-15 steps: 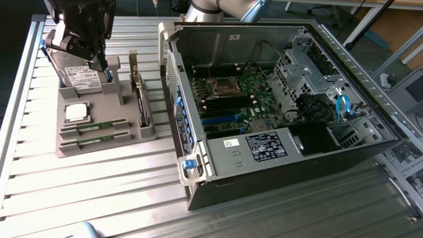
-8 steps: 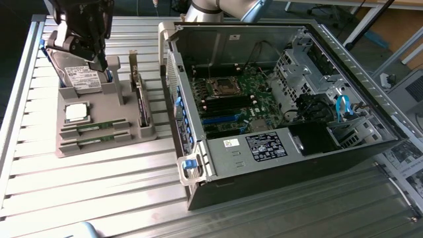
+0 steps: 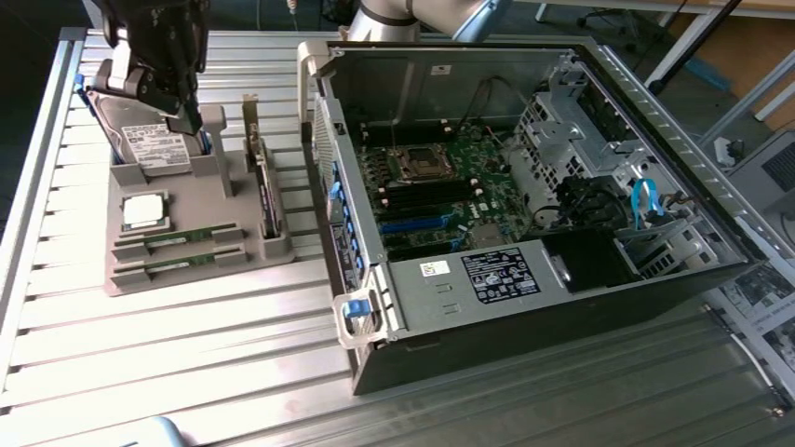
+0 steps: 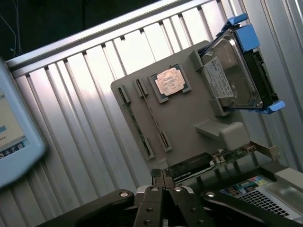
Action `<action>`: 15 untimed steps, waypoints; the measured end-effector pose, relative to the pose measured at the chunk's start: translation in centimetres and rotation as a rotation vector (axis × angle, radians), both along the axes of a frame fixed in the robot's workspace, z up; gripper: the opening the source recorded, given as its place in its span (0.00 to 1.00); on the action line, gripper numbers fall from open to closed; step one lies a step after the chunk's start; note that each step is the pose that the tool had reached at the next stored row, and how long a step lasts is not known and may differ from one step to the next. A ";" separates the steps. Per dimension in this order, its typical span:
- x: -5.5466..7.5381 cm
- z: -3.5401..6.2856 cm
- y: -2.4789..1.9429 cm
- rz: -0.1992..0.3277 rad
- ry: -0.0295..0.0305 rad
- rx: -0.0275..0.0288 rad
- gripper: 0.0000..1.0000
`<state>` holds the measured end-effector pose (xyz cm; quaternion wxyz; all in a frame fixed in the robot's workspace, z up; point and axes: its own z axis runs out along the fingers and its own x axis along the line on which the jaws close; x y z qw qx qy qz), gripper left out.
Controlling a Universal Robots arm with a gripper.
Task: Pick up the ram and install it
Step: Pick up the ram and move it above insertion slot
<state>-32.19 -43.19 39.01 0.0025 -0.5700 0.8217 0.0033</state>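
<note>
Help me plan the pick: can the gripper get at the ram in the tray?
Probably yes: both ram sticks lie uncovered in the tray's slots, nothing over them. The gripper hangs near the hard drive, shut.

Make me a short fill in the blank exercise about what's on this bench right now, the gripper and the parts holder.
1. The gripper is ___ and holds nothing.
2. The grey holder carries ___ ram sticks, both lying in their slots.
3. The square silver processor lies beside the upright, blue-railed ___, which the gripper hangs over.
Missing words: shut; two; hard drive.
</note>
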 end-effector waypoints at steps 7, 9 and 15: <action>0.0 -0.01 0.00 0.050 0.0000 -0.0020 0.11; 0.0 -0.01 0.00 0.065 0.0000 -0.0027 0.11; 0.0 -0.01 0.00 0.103 -0.0001 -0.0042 0.11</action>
